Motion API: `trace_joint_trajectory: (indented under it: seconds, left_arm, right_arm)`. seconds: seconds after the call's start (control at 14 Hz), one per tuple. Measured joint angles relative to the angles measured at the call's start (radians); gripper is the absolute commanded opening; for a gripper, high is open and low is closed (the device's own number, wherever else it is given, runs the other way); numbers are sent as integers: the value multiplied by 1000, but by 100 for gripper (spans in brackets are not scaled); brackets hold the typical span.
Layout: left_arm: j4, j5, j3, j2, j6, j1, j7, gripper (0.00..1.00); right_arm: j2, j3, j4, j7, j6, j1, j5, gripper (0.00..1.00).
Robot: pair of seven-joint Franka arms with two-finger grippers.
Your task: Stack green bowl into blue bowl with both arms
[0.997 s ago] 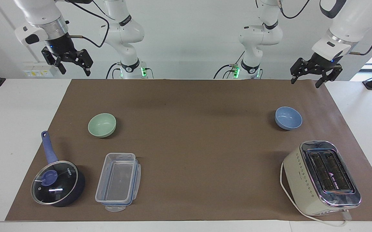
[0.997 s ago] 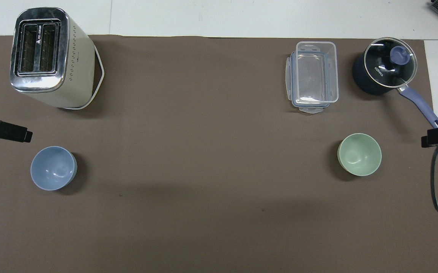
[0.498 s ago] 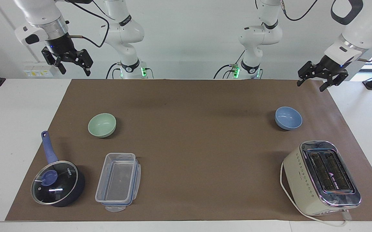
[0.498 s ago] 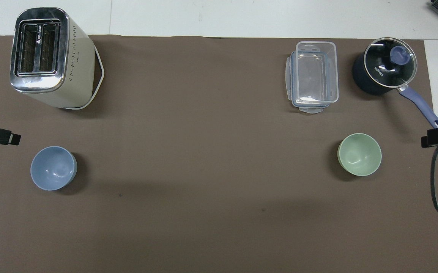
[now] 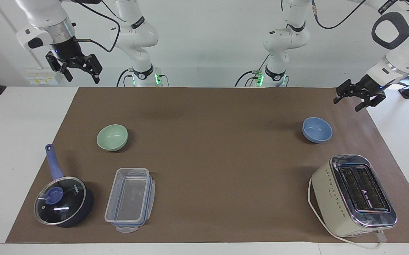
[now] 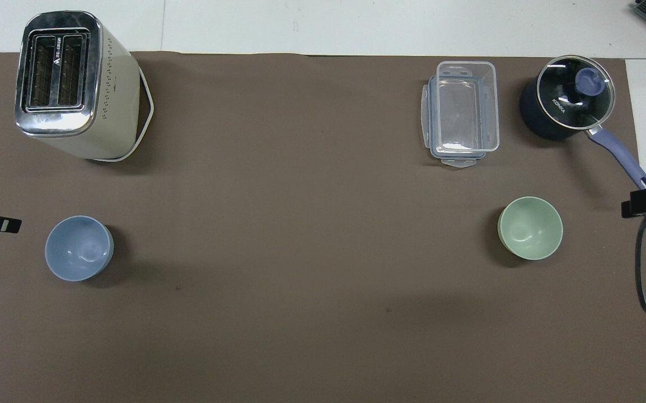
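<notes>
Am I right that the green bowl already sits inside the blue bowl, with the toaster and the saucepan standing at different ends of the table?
Not quite. The facing view shows the green bowl standing alone toward the right arm's end of the table, not inside the blue bowl, which stands empty toward the left arm's end. The rest holds: the toaster and the saucepan stand at different ends.

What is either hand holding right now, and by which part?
Nothing. The left hand and right hand are open and empty; the green bowl and blue bowl sit untouched.
</notes>
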Motion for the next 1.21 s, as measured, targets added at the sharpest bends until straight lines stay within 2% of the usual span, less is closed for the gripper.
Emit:
trace_joint_trajectory:
  seconds: [0.5,0.85,1.07,1.21]
  left_arm:
    - [-216,-61,2,46,227,127,230,100]
    - [-277,-120,-3,132,377,152,270,100]
    - [-314,-140,-14,162,454,149,270,90]
    - [-335,-152,-16,164,478,139,268,77]
  right_arm:
    - [0,0,0,0,0,0,0,100]
    - [0,-1,0,0,0,0,0,100]
    - [0,-1,0,0,0,0,0,100]
    - [0,-1,0,-1,0,0,0,100]
